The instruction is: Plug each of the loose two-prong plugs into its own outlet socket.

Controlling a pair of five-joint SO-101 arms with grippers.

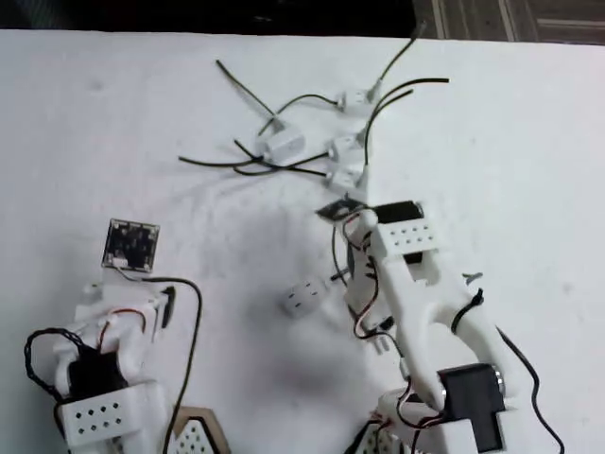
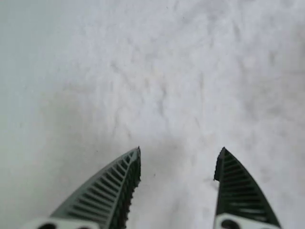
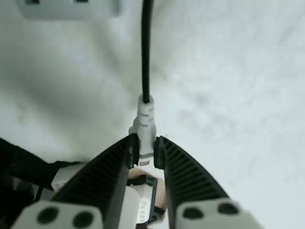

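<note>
My right gripper [image 3: 145, 140] is shut on a white two-prong plug [image 3: 145, 119]. Its black cable [image 3: 147, 47] runs straight away from the fingers. Just beyond, a white outlet socket [image 3: 66, 7] lies on the table, apart from the plug. From above, the same socket block [image 1: 304, 296] sits mid-table, left of the right arm [image 1: 402, 251]. Several more white plugs [image 1: 282, 144] with tangled black cables [image 1: 236, 165] lie at the back. My left gripper [image 2: 178, 152] stands open above the bare white table [image 2: 157, 71], with nothing between its fingers [image 2: 114, 186].
The left arm [image 1: 109, 350] stands at the front left with a small circuit board [image 1: 132, 243] on its wrist. A wooden-edged piece [image 1: 194, 433] shows at the front edge. The dark floor lies beyond the table's far edge [image 1: 284, 33].
</note>
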